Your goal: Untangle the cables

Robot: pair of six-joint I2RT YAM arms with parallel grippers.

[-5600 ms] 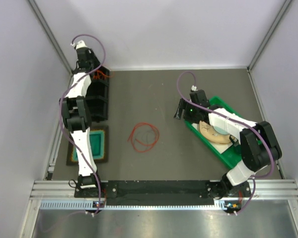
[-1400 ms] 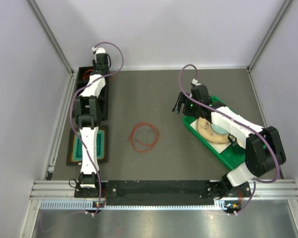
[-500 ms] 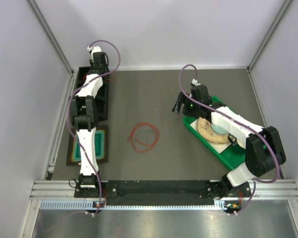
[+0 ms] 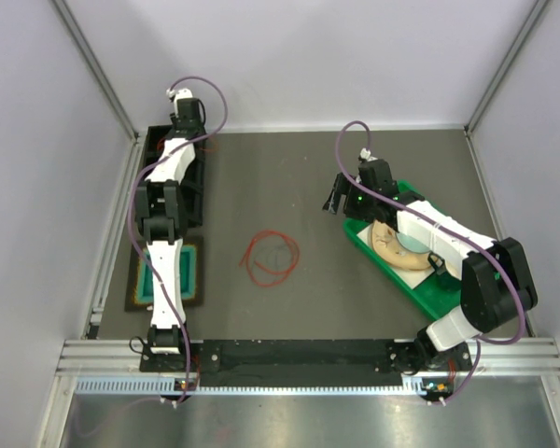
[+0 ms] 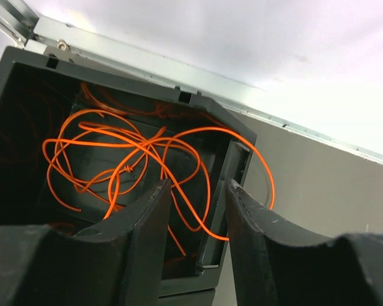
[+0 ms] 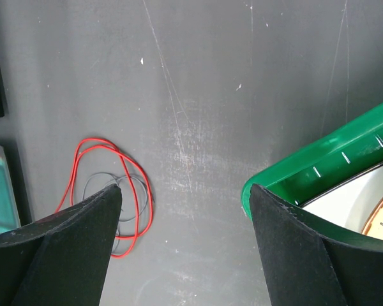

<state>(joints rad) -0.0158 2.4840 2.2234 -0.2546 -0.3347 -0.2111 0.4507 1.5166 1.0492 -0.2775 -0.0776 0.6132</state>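
Observation:
A red cable loop [image 4: 270,258] lies on the dark table with a thin dark cable [image 6: 97,179] inside it; the loop also shows in the right wrist view [image 6: 83,143]. A tangle of orange cables [image 5: 124,153] fills the far end of a black bin [image 5: 239,166], one loop hanging over its rim. My left gripper [image 5: 198,188] is open just above that bin, with an orange strand showing between its fingers, not gripped. My right gripper [image 4: 336,198] is wide open and empty beside the green tray [image 6: 319,159], to the right of the red loop.
The black bin [image 4: 194,201] runs along the left wall. A teal tray [image 4: 173,271] sits on a mat in front of it. The green tray [image 4: 420,285] at right holds a plate and a beige object [image 4: 392,247]. Walls enclose the table.
My left wrist has shifted slightly right over the far end of the bin. The right arm and the red loop have not moved in the last second.

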